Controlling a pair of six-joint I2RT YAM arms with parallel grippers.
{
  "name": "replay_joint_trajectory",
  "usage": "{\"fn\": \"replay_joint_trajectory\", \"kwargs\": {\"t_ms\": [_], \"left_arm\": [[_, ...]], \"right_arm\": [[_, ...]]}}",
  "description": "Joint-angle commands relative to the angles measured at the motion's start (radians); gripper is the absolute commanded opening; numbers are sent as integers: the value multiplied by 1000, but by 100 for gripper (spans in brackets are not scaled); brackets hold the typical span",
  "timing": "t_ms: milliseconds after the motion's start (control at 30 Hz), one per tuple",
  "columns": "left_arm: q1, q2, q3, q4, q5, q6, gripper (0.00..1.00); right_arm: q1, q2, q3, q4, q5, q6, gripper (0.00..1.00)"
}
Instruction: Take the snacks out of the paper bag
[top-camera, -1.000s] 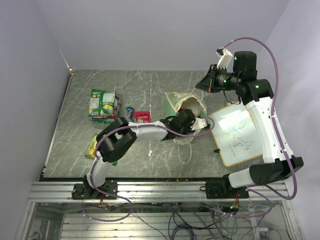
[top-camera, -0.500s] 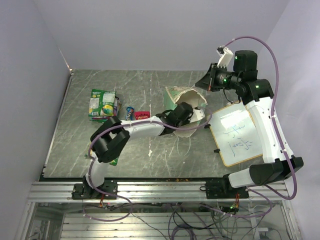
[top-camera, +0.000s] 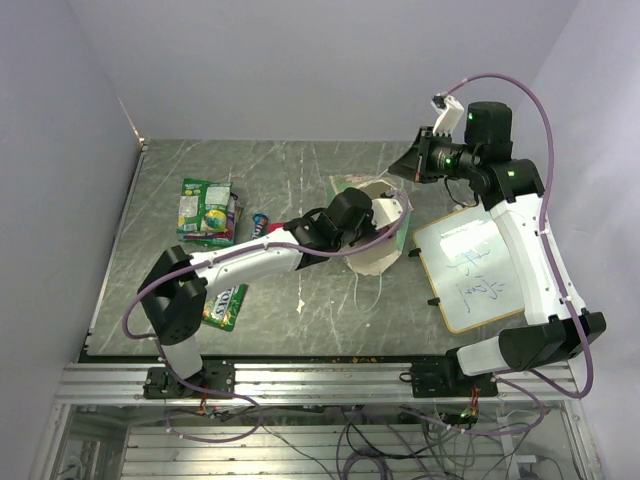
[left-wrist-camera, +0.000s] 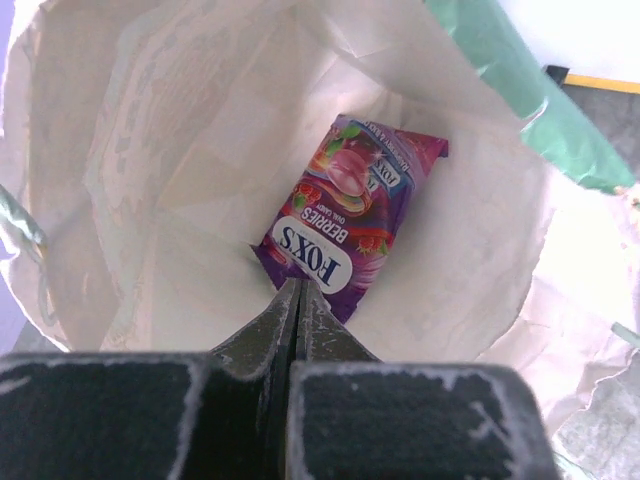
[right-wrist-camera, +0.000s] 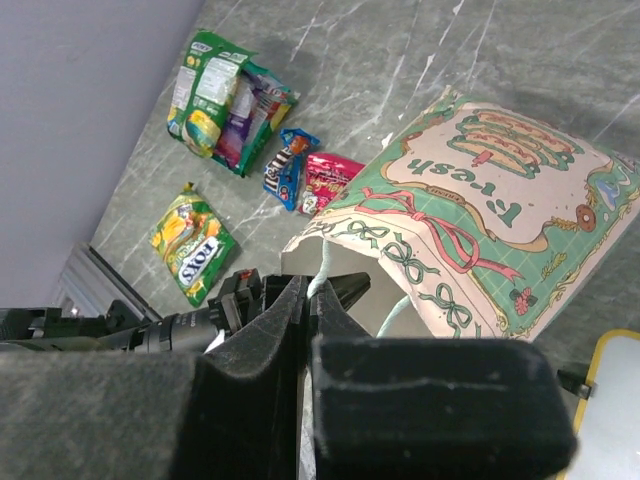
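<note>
Raised again, left gripper (left-wrist-camera: 297, 288) is at the paper bag's mouth; jaws pressed together above the purple candy bag (left-wrist-camera: 345, 215) lying on its bottom; right gripper (right-wrist-camera: 308, 290) pinches bag's rim; pull-out likely next.

Robot lab cell: marbled tabletop (top-camera: 300, 180), aluminium mounting rail (top-camera: 320, 378), plain white walls (top-camera: 300, 70), loose cables (top-camera: 380, 440).

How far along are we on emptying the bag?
Done: green bags, blue bar, red packet lie on the table. In hand: right gripper holds the paper bag; left gripper shut above the purple packet inside. Remaining: that packet, the only one visible inside.
</note>
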Motion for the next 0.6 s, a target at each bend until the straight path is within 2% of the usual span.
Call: {"fn": "replay_joint_trajectory", "kwargs": {"t_ms": [0, 100, 200, 367, 433, 467, 500, 567], "left_arm": [[-4, -15, 4, -55, 101, -40, 7], [-5, 26, 31, -72, 175, -61, 9], [-7, 61, 4, -11, 185, -58, 15], [-12, 117, 22, 21, 166, -44, 35], [-17, 128, 20, 38, 146, -40, 51], [-19, 133, 17, 47, 132, -41, 55], [-19, 138, 13, 55, 118, -40, 59], [-19, 142, 3, 63, 95, -47, 61]], "right_arm": [[-7, 0, -1, 41, -49, -2, 0], [-7, -4, 5, 71, -118, 21, 0], [-7, -3, 25, 67, -116, 29, 0], [-8, 6, 32, 54, -110, 35, 0], [-7, 6, 38, 60, -107, 49, 0], [-7, 10, 51, 58, -106, 54, 0], [-7, 13, 63, 56, -107, 58, 0], [-7, 20, 90, 49, -108, 66, 0]]}}
